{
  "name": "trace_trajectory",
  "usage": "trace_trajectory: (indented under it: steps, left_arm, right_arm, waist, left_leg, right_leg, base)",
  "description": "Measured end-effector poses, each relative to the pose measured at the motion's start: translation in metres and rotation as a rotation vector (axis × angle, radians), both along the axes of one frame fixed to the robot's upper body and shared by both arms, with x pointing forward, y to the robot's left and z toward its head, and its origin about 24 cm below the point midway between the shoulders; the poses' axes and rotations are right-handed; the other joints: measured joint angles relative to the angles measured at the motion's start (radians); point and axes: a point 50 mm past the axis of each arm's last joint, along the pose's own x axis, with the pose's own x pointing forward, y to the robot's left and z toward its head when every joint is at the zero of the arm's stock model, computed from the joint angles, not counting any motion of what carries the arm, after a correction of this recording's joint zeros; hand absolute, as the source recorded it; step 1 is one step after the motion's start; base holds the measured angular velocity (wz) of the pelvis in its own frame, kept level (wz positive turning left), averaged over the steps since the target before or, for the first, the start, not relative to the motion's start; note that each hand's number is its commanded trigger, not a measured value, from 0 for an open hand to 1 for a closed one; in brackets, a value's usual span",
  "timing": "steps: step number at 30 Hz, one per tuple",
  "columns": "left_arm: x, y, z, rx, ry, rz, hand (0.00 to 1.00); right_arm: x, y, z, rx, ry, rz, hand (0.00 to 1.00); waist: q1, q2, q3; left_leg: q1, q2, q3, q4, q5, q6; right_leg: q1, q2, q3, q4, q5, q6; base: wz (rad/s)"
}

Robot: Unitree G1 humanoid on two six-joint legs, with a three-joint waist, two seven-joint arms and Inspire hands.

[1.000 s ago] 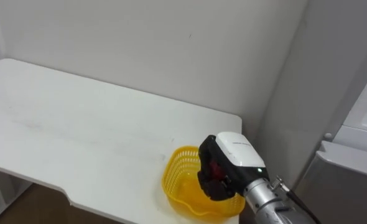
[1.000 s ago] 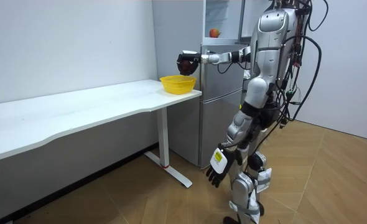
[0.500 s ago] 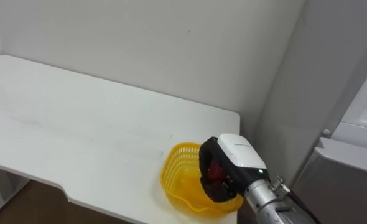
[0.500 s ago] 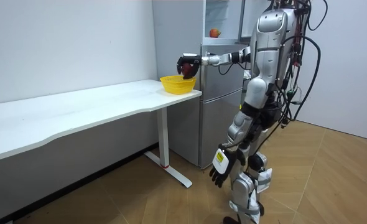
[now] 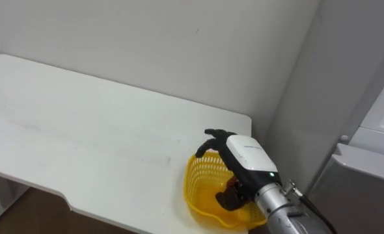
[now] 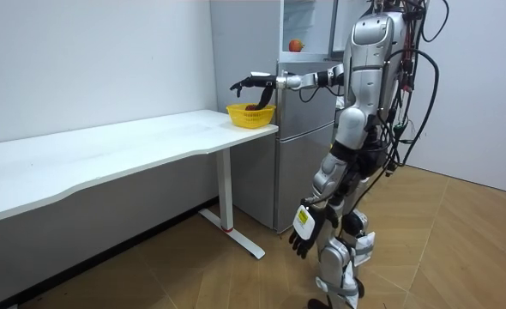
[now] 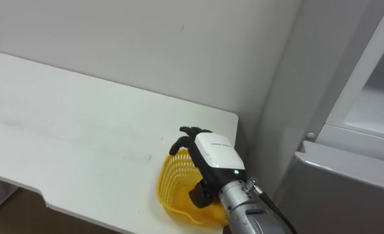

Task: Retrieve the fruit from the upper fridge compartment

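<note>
Right hand (image 5: pixel 247 158), white-backed with black fingers (image 5: pixel 211 136): held over the round yellow plastic mesh basket (image 5: pixel 200 180), the fingers spread wide and nearly straight past the basket's far rim, with nothing gripped in them. Basket: set upright, mouth upward, at the corner of the long white counter (image 5: pixel 81 127) nearest the grey three-door fridge (image 6: pixel 303 146). Dark red round fruit (image 6: pixel 251 108): seen in the room view lying inside the basket just under the hand, free of the fingers; its shape is too rounded and too small for a long axis or a pointing direction to be told. Left hand (image 6: pixel 304 225): hung low beside the thigh, fingers relaxed and empty. Fridge: upper door stood open, a second round reddish-orange fruit (image 6: pixel 297 45) left on the upper shelf. Robot stood upright between fridge and counter end.
</note>
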Motion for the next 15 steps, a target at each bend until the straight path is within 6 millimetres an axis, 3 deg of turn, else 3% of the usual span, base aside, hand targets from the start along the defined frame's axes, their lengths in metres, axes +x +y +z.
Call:
trace_trajectory:
  steps: [15]
  left_arm:
    - [0.0050, 0.0012, 0.0019, 0.009, -0.023, -0.005, 0.00]
  right_arm:
    - [-0.0002, 0.0002, 0.0032, 0.007, -0.026, -0.005, 0.00]
  waist:
    - [-0.001, 0.001, 0.0011]
  left_leg:
    - [-0.013, 0.000, 0.000, -0.002, 0.000, 0.000]
  right_leg:
    - [-0.012, 0.000, 0.000, -0.001, 0.000, 0.000]
  base:
    - [0.00]
